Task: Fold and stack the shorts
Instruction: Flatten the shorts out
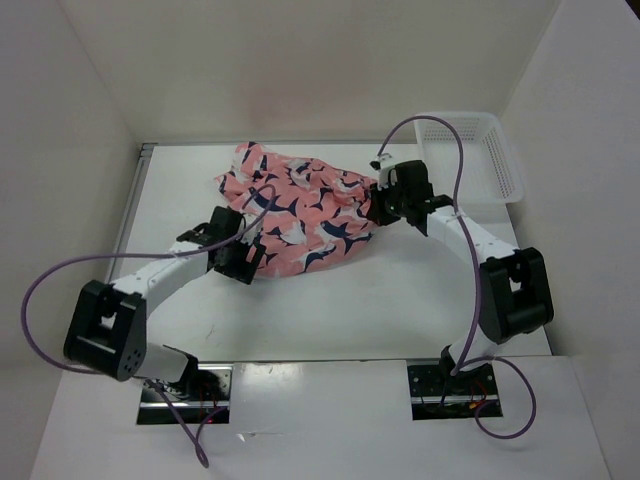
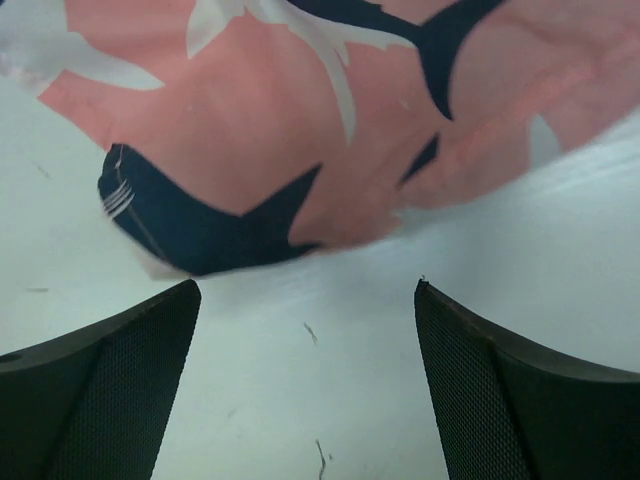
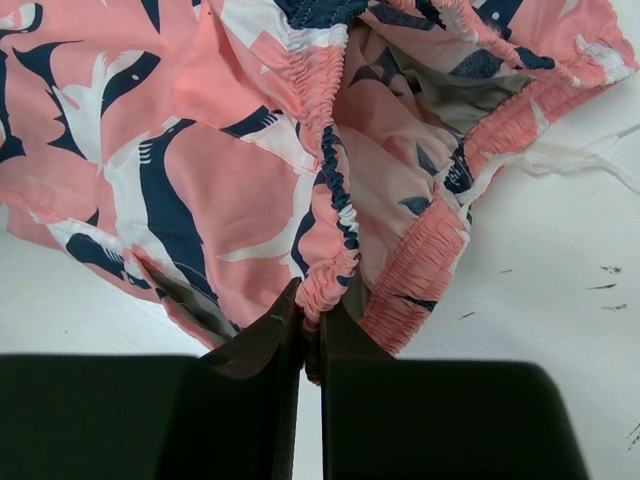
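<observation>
The salmon-pink shorts [image 1: 300, 205] with navy and white fish shapes lie crumpled on the white table between the two arms. My right gripper [image 1: 385, 205] is shut on the gathered elastic waistband [image 3: 325, 275] at the shorts' right edge. The open waistband [image 3: 440, 120] shows beside it. My left gripper [image 1: 240, 262] is open and empty at the shorts' near left edge. In the left wrist view a hem corner [image 2: 190, 225] lies just beyond the fingertips [image 2: 160, 320], with bare table between the jaws.
A white plastic mesh basket [image 1: 470, 160] stands at the back right of the table [image 1: 330, 310]. White walls enclose the table on the left, back and right. Purple cables loop off both arms.
</observation>
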Controlling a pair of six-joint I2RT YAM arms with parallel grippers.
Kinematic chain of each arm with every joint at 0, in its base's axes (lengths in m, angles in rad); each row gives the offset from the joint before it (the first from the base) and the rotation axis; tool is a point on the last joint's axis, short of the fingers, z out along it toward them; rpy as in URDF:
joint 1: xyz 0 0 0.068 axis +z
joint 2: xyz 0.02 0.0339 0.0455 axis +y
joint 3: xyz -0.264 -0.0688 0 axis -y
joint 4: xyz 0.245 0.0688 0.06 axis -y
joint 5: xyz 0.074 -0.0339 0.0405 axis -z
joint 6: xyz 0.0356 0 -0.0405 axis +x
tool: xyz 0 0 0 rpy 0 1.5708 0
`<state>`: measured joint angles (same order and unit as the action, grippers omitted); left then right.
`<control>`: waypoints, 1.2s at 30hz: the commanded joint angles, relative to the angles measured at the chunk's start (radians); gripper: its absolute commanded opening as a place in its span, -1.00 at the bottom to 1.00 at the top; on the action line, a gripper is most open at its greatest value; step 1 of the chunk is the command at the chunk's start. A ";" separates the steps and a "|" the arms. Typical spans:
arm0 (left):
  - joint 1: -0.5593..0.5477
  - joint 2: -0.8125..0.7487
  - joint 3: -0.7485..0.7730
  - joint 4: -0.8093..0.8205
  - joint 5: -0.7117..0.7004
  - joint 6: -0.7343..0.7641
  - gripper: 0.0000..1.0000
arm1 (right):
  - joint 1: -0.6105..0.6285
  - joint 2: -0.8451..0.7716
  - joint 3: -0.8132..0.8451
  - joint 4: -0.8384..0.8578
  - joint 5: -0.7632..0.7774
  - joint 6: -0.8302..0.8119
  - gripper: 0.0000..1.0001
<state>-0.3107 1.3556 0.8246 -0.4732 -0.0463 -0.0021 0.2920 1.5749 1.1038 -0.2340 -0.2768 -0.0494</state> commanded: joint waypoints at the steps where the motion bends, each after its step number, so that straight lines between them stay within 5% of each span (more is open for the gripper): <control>1: 0.001 0.111 0.011 0.097 -0.086 0.002 0.89 | -0.007 0.010 0.057 -0.005 0.001 -0.046 -1.00; 6: -0.021 0.160 -0.021 0.198 -0.139 0.002 0.89 | -0.007 0.010 0.057 -0.043 -0.034 -0.110 -0.99; 9: -0.012 0.169 -0.021 0.209 -0.162 0.002 0.84 | -0.007 0.000 0.057 -0.115 -0.061 -0.202 -0.40; 10: -0.011 0.169 -0.021 0.209 -0.162 0.002 0.76 | -0.007 -0.009 0.057 -0.137 -0.080 -0.230 0.09; 13: -0.011 0.169 -0.021 0.209 -0.153 0.002 0.00 | -0.007 -0.009 0.022 -0.168 -0.081 -0.283 0.33; 14: -0.011 0.180 -0.021 0.209 -0.141 0.002 -0.24 | -0.007 -0.009 0.022 -0.168 -0.081 -0.294 0.33; 15: -0.011 0.180 -0.021 0.209 -0.141 0.002 -0.69 | -0.007 -0.009 0.007 -0.157 -0.072 -0.305 0.33; 18: -0.011 0.180 -0.021 0.209 -0.141 0.002 -1.00 | -0.007 -0.009 -0.015 -0.146 -0.071 -0.328 0.33; 28: -0.011 0.111 0.034 0.114 -0.196 0.002 -1.00 | -0.007 0.025 -0.045 -0.098 -0.107 -0.314 0.23; 36: -0.011 0.093 0.025 0.123 -0.236 0.002 -1.00 | 0.068 0.065 -0.035 -0.077 -0.119 -0.294 -0.98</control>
<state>-0.3237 1.4837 0.8268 -0.3485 -0.2512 -0.0017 0.3340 1.6386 1.0702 -0.3546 -0.3740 -0.3496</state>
